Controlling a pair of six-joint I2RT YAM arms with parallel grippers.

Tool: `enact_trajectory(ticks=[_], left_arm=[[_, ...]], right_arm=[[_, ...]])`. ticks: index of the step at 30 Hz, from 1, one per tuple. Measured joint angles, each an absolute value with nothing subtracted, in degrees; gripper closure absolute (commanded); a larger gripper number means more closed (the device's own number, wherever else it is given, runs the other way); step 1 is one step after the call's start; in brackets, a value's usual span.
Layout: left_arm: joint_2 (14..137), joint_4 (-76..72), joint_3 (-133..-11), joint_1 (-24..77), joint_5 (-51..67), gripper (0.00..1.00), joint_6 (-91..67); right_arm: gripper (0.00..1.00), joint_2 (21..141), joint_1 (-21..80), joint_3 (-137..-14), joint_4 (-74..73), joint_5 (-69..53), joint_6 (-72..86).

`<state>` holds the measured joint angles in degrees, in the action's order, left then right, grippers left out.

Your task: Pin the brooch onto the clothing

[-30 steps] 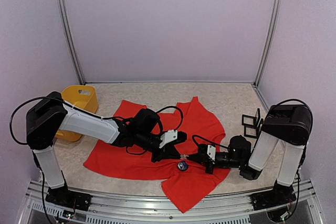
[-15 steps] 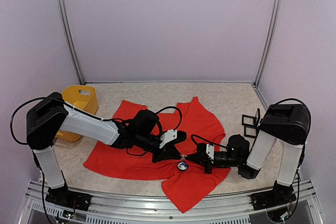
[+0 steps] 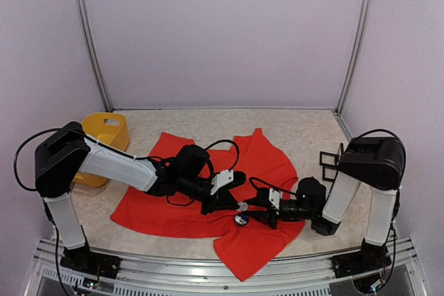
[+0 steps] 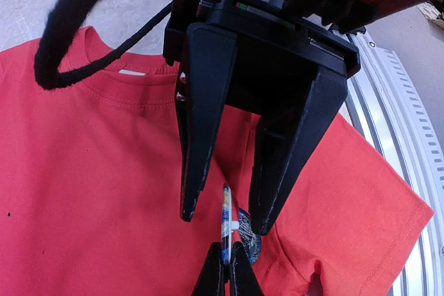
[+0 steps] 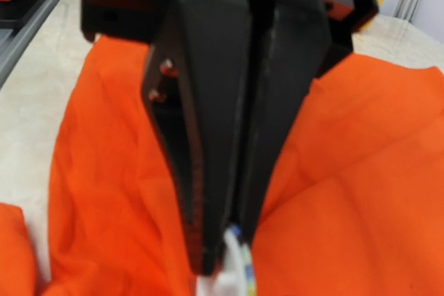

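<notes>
You have no writing to read here. The white tag (image 4: pixel 130 72) in the neck of the red T-shirt (image 4: pixel 90 171) is too small to make out. The round badge (image 3: pixel 241 220) lying on it shows only a dark pattern, and the thin blue-and-white piece (image 4: pixel 227 223) pinched in your left pincer (image 4: pixel 227 258) shows colour, no letters.

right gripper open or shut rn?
Open. In the left wrist view the right gripper has its fingers clearly apart, and the red T-shirt shows through the gap.
</notes>
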<state>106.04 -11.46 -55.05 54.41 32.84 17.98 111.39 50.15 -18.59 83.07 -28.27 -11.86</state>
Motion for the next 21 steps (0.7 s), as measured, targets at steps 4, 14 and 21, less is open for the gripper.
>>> enact_trajectory(ticks=[4, 14, 21], left_arm=[[106.0, -11.5, -55.0, 54.4, 33.2, 1.0, 17.8], [106.0, -11.6, -55.0, 54.4, 33.6, 1.0, 17.8], [106.0, -11.6, -55.0, 54.3, 33.4, 1.0, 18.3]], right_arm=[[0.69, 113.4, 50.2, -18.8, 83.9, -27.7, -10.8], [0.71, 114.5, 50.4, -19.5, 84.6, -25.5, -7.8], [0.71, 114.5, 50.5, -20.3, 84.1, -25.2, -5.6]])
